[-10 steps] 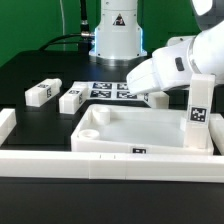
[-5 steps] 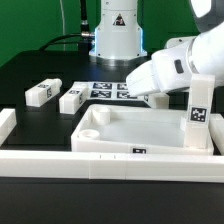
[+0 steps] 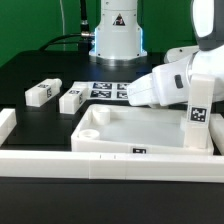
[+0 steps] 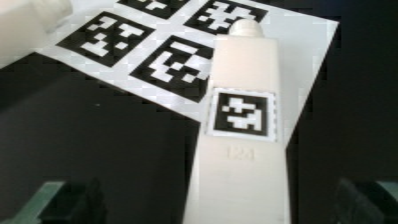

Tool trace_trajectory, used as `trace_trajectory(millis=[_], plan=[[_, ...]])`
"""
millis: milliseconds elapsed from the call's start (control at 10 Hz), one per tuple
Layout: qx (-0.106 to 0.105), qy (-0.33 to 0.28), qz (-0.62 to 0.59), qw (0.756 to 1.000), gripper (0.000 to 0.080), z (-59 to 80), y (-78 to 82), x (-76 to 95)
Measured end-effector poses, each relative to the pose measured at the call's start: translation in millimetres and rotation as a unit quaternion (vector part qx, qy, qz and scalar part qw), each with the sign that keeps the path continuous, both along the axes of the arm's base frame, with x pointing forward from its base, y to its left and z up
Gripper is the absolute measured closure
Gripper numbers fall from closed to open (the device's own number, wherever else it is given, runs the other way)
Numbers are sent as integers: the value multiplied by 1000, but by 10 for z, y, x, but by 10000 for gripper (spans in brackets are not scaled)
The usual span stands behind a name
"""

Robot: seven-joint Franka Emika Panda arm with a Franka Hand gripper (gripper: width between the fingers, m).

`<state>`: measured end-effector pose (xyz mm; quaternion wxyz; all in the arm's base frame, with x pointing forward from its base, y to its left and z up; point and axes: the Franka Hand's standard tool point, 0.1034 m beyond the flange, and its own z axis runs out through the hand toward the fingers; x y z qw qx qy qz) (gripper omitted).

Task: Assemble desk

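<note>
The white tabletop [image 3: 140, 132] lies tray-side up in the middle of the exterior view. One white leg [image 3: 197, 112] stands upright in its right corner. Two loose legs [image 3: 42, 92] [image 3: 72, 98] lie on the black table to the exterior view's left. My gripper [image 3: 133, 97] is low behind the tabletop, next to the marker board [image 3: 105, 89]. In the wrist view a fourth leg [image 4: 240, 110] with a square tag lies flat between my open fingers [image 4: 63, 200]. The gripper [image 4: 214, 208] straddles the leg's near end without touching it.
A long low white border wall [image 3: 100, 160] runs along the front, with a raised end at the exterior view's left [image 3: 6, 122]. The robot base [image 3: 117, 35] stands at the back. The marker board [image 4: 160, 40] lies under the leg's far end.
The arm's hand has dropped lower, closer to the table behind the tabletop. The tabletop and legs have not moved.
</note>
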<state>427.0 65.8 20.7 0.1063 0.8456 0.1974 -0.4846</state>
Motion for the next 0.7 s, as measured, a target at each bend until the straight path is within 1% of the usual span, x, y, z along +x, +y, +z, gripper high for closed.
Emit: trace_trajectory(millis=[300, 500, 700], plan=[[-1, 2, 0, 1000, 150, -18, -8, -12], [1, -2, 0, 1000, 150, -91, -14, -10], [1, -3, 0, 1000, 150, -106, -12, -10]])
